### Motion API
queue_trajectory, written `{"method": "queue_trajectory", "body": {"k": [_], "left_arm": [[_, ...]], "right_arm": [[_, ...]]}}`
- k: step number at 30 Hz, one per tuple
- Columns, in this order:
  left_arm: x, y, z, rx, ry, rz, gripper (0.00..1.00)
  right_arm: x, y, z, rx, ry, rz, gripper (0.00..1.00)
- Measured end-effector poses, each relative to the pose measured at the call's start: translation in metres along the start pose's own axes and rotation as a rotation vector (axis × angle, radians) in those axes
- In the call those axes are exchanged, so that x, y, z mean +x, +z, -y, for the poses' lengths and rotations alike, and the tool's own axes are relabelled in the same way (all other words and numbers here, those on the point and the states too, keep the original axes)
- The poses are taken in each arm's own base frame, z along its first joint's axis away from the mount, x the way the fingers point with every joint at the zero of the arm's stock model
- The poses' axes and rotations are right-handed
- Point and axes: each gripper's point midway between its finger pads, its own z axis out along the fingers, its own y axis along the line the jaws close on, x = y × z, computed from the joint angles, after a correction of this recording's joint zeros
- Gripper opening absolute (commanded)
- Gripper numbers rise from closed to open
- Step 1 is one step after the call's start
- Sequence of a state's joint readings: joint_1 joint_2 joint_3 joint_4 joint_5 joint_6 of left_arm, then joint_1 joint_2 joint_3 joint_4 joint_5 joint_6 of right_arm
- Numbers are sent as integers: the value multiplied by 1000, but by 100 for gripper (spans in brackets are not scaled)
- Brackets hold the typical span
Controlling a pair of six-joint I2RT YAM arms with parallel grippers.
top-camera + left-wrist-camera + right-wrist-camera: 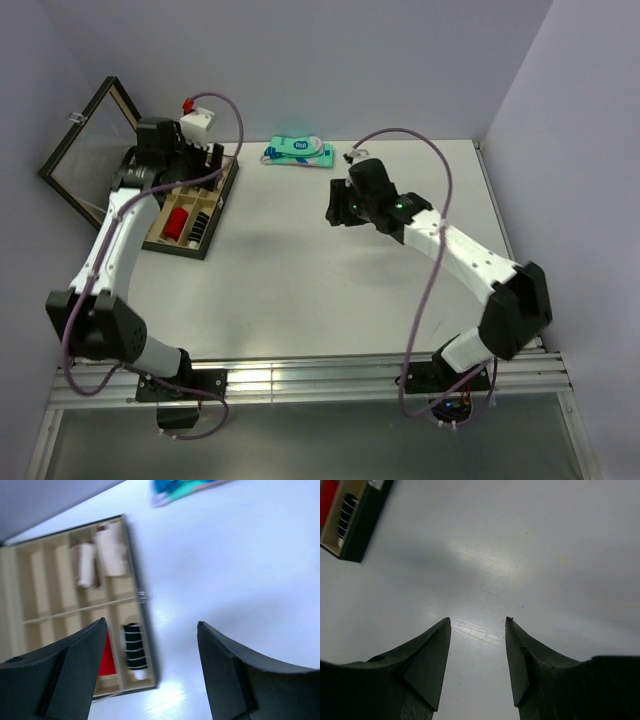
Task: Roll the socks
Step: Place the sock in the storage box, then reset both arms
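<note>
White worktop (300, 280), lavender walls (300, 60). Divided box (215, 215) at far left, lid tipped open.

- Left end effector (212, 160) hangs over the box, fingers (80, 655) spread wide, nothing between them.
- Black striped sock (134, 652) lies rolled in the end compartment by the box's worktop-side wall, beside a red item (106, 655). Wrist view: it shows left of centre in the gap between the fingers, not touching them.
- Two pale rolls (111, 550) farther along the box; too blurred to say what they are.
- Right end effector (335, 208) is over bare worktop, fingers (430, 655) parted, empty, well apart from the sock.
- Teal-and-white package (298, 151) at the back edge.
</note>
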State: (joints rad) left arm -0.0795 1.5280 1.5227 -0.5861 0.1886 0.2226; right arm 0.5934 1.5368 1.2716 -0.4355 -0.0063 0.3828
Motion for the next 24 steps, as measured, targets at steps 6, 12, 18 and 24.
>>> {"method": "queue_trajectory", "body": {"k": [6, 12, 18, 24], "left_arm": [[-17, -61, 107, 247, 100, 167, 88], [-20, -88, 176, 464, 178, 229, 90], [-5, -91, 229, 602, 239, 193, 94], [-1, -92, 243, 634, 264, 187, 94]], "right_arm": [[-40, -79, -6, -64, 10, 280, 56], [-35, -126, 1, -103, 21, 420, 60], [-24, -141, 13, -92, 31, 471, 64], [-15, -137, 21, -67, 36, 472, 64]]}}
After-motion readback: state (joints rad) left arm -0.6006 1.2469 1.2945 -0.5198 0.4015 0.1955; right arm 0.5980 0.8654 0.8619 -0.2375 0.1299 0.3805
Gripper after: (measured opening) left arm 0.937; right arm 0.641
